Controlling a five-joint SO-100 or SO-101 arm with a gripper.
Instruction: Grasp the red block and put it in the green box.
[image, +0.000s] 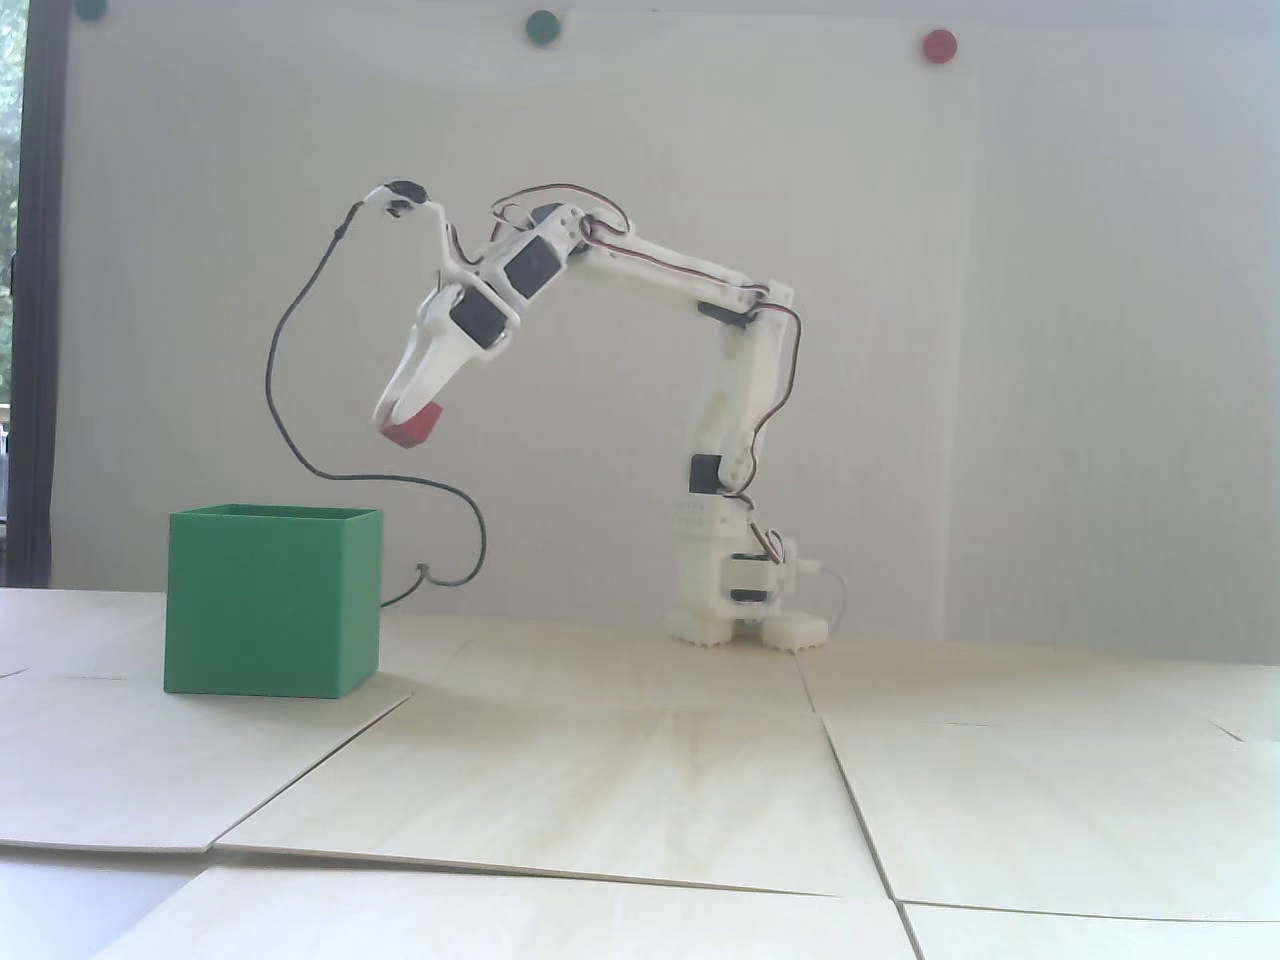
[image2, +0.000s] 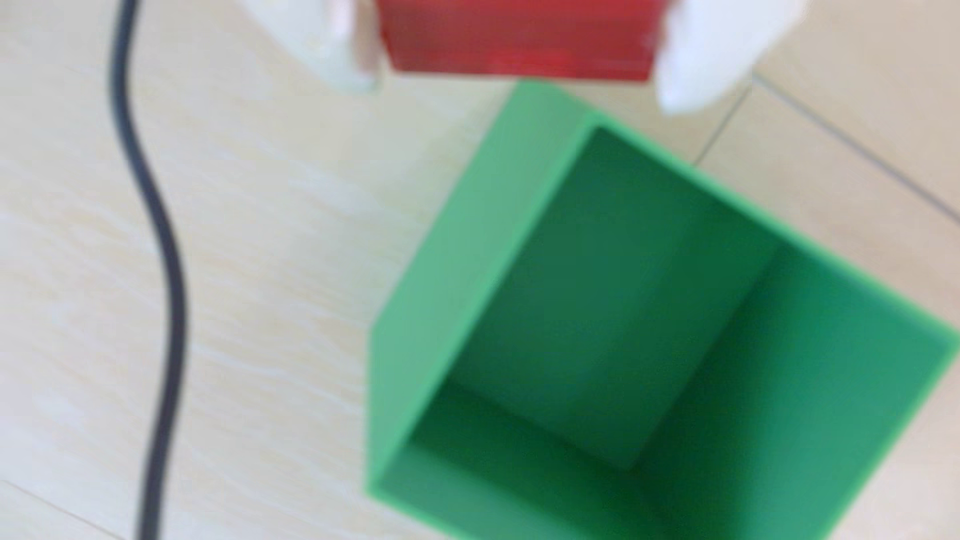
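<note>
My white gripper is shut on the red block and holds it in the air, above and just right of the green box in the fixed view. In the wrist view the red block sits between my two white fingertips at the top edge, where my gripper enters. The green box lies below it in that view, open side up and empty, with its near corner just under the block.
A black cable hangs from the wrist camera down behind the box; it also runs along the left of the wrist view. The arm base stands right of the box. The table is pale wooden panels with seams.
</note>
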